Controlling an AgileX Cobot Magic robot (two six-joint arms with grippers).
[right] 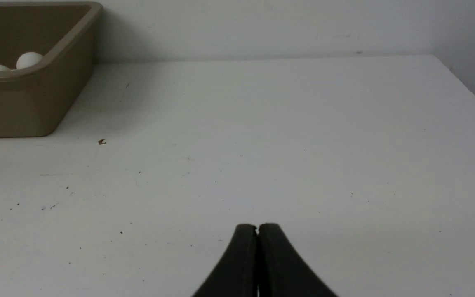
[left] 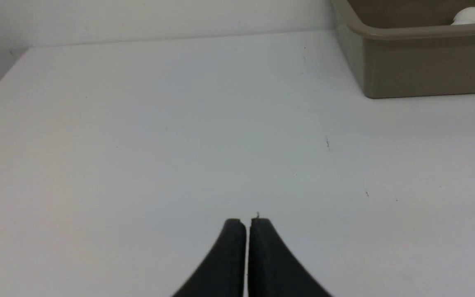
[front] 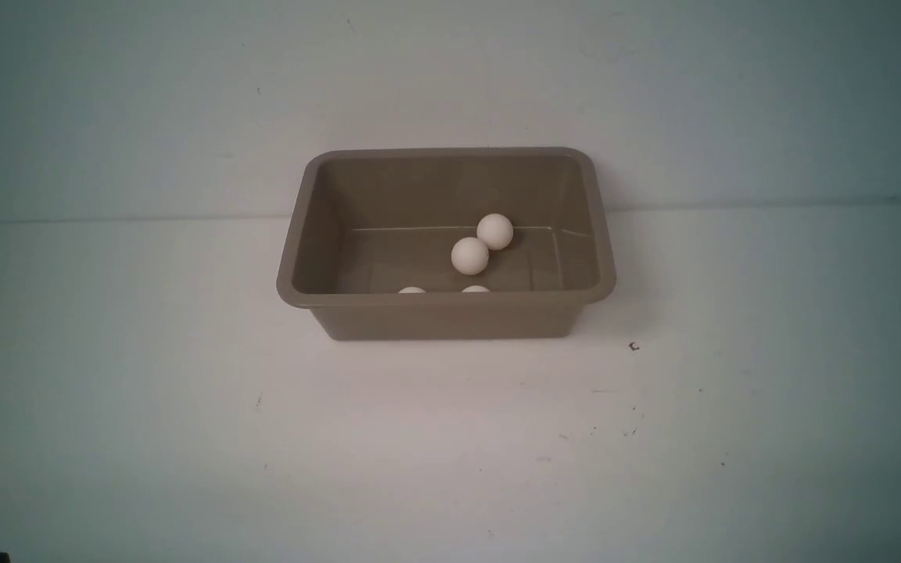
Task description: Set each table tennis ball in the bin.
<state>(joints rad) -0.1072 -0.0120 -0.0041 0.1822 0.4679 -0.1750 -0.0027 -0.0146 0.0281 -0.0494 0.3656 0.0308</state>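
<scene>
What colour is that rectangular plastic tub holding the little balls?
The rectangular plastic tub is plain tan-brown, with no pattern; it shows best in the front view.

The bin is plain tan-brown all over; the table tennis balls inside are matte off-white, unmarked as seen; the table is white with tiny dark specks; both grippers' fingers are black

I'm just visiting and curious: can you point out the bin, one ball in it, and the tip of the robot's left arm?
bin (front: 446, 299): front view, on its near rim.
ball (front: 470, 256): front view, middle of the nearer fully visible ball.
left end effector (left: 248, 225): left wrist view, between its closed black fingertips.
</scene>
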